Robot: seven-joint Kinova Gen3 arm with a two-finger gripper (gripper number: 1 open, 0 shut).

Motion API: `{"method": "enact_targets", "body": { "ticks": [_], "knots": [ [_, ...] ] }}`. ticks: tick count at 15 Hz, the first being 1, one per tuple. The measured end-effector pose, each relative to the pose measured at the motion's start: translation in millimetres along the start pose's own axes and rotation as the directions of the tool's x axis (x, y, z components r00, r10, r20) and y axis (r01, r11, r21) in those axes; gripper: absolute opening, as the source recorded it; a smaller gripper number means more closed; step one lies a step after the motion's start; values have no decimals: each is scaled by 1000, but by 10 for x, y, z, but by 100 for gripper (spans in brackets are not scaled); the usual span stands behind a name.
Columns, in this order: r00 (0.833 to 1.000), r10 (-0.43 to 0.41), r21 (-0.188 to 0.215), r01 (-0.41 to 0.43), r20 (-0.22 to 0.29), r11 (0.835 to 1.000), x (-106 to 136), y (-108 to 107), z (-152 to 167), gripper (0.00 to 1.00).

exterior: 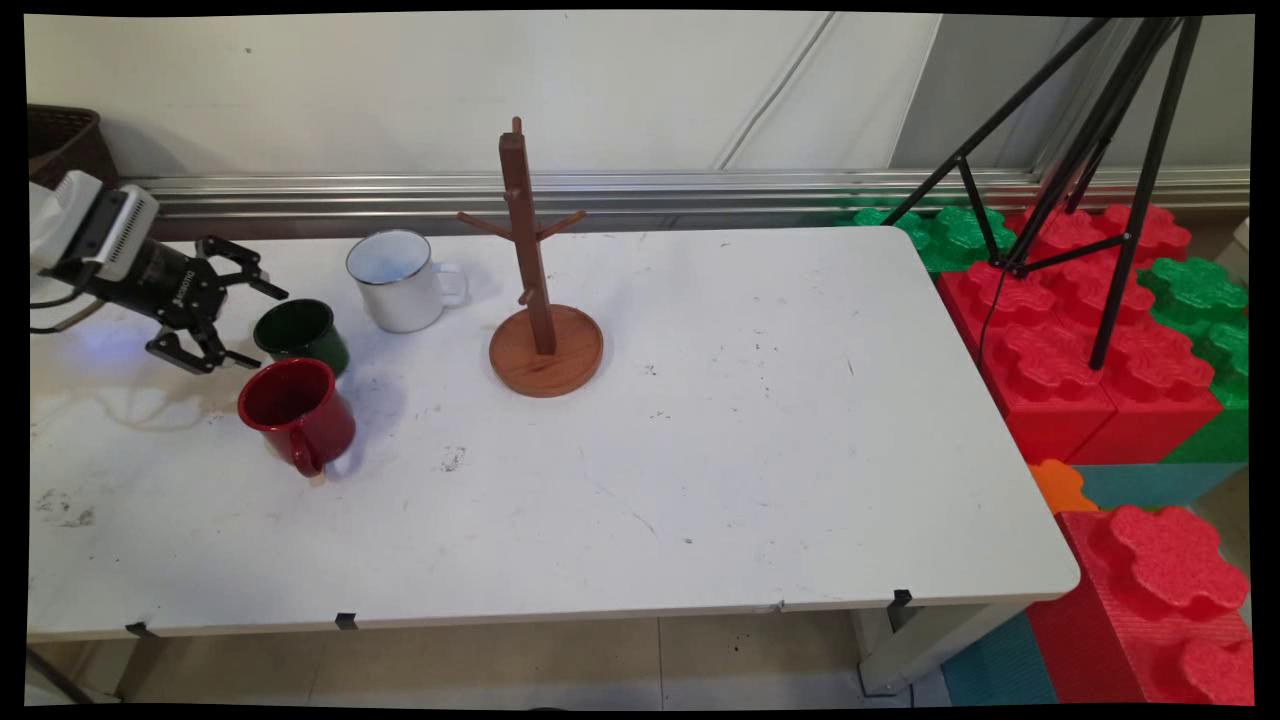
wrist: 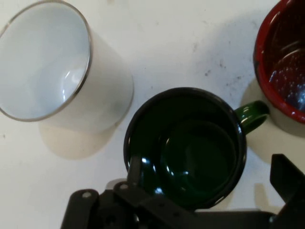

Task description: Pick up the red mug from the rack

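My black gripper [exterior: 256,326] is open at the table's left side, right against the dark green mug [exterior: 303,335]. In the hand view the green mug [wrist: 186,145] fills the space ahead of the gripper [wrist: 209,174]. One finger [wrist: 135,168] lies over the mug's left rim and the other finger [wrist: 286,176] stands off to its right. The mug's handle points toward the red mug [wrist: 283,62]. A white mug [exterior: 398,281] stands upright behind the green one, also seen as the white mug [wrist: 52,62]. The red mug [exterior: 297,411] sits in front of it.
A wooden mug tree [exterior: 540,290] with bare pegs stands on its round base right of the white mug. Red and green foam blocks [exterior: 1080,340] and a black tripod [exterior: 1090,150] are beyond the table's right edge. A dark basket [exterior: 65,140] sits at back left.
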Motion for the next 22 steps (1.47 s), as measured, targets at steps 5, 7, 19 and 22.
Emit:
{"method": "enact_targets", "body": {
  "ticks": [5,7,19,22],
  "knots": [
    [999,-42,14,43,-26,999,39,52,-226,100],
    [997,-58,19,59,-41,998,71,71,-325,100],
    [975,-149,-15,149,-168,989,398,260,-713,100],
    [969,-161,-24,160,-189,987,456,296,-754,100]
  ]
}}
